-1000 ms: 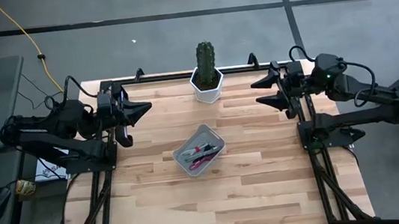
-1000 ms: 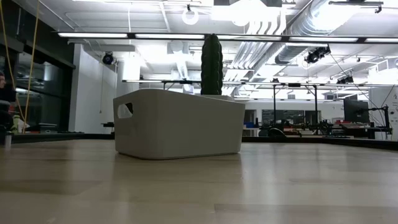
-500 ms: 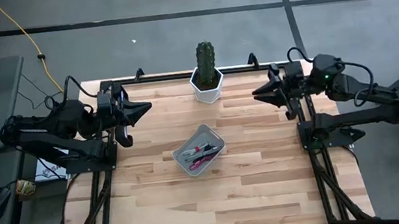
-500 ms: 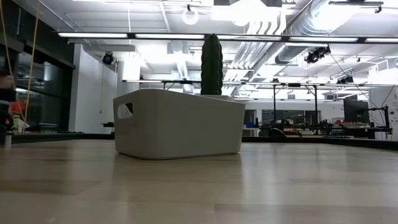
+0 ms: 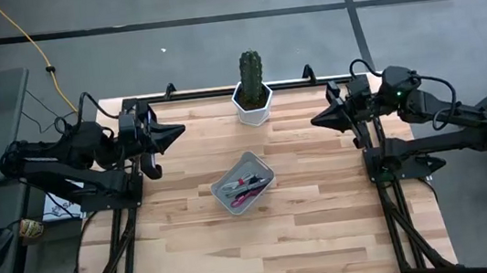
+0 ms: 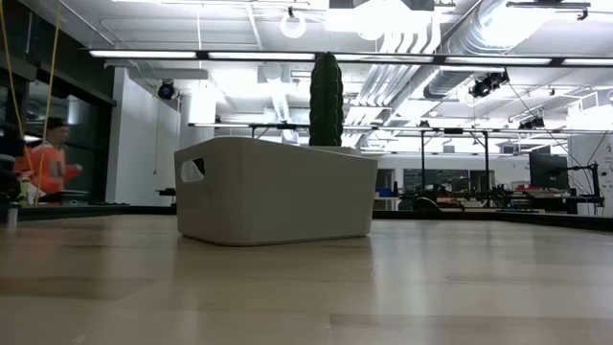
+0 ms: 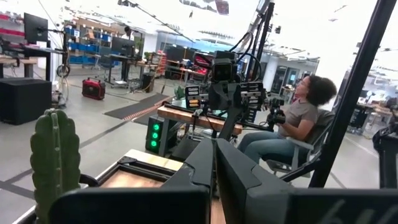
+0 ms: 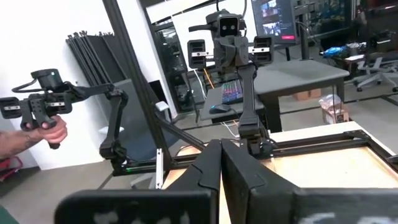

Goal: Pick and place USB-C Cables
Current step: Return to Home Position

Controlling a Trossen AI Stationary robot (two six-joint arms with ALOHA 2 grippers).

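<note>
- Fingers (image 7: pixel 200 169) of the left gripper (image 5: pixel 172 131) are lying pressed together with nothing between them. The gripper is hanging over the far left part of the table (image 5: pixel 309 230), pointing inward.
- Fingers (image 8: pixel 207 167) of the right gripper (image 5: pixel 317 121) are likewise sitting closed and empty over the far right part, facing the left arm.
- USB-C cables (image 5: pixel 244 185) are resting inside the gray bin (image 5: pixel 262 165) near the table's middle, well apart from both grippers. A pink-red one and paler ones are showing, though an exact count is hard to make out.
- Judging from this, the sorting is looking finished and both arms are sitting at or near their home pose. The next move is calling for no grasp, only for staying clear of the bin.
- Cactus (image 5: pixel 251 71) in its white pot (image 5: pixel 253 108) is standing at the far edge between the two arms, behind the bin. It is sitting close to the line between the grippers but is not blocking either arm's retreat.
- Yellow cord (image 5: pixel 25 37) is hanging down from above beyond the table, out of the way.
- People are showing in the room behind: a person in orange (image 6: pixel 53 163) and a seated person (image 7: pixel 298 118).
</note>
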